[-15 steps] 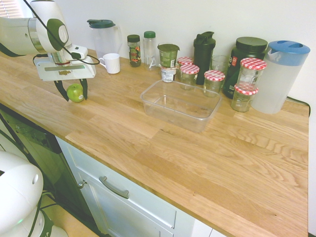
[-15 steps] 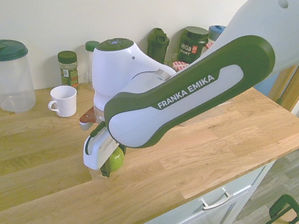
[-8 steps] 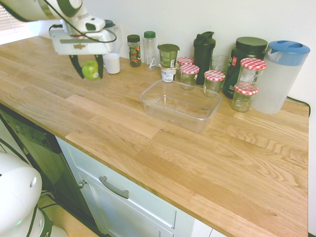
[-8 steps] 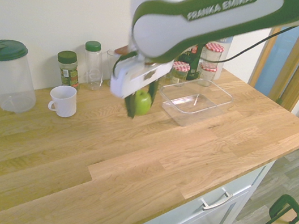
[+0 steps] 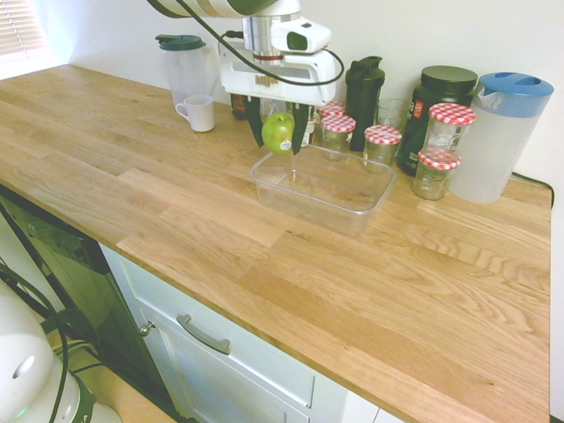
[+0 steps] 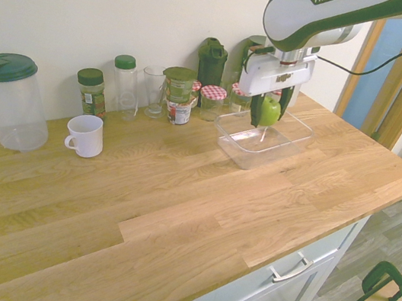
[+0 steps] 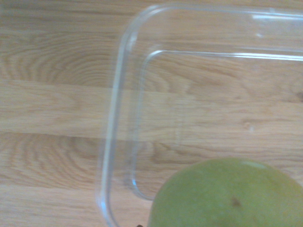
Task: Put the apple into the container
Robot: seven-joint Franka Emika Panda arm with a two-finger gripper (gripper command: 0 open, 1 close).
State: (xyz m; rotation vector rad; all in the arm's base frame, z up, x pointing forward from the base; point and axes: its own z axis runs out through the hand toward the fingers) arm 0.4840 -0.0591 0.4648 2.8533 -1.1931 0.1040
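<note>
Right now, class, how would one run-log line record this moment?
phase: carry | gripper: shut on apple | apple: held above container, near one end | container: no contents visible | release: not yet

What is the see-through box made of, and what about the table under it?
The container looks like clear, glossy plastic: the wood grain shows through its thin walls, and its rounded rim catches light. The countertop looks like wood, with visible grain and joined planks under a smooth finish, though it may be a veneer.

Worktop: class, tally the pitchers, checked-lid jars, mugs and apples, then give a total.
Pitchers: 2
Checked-lid jars: 5
Mug: 1
Apple: 1
Total: 9
</note>
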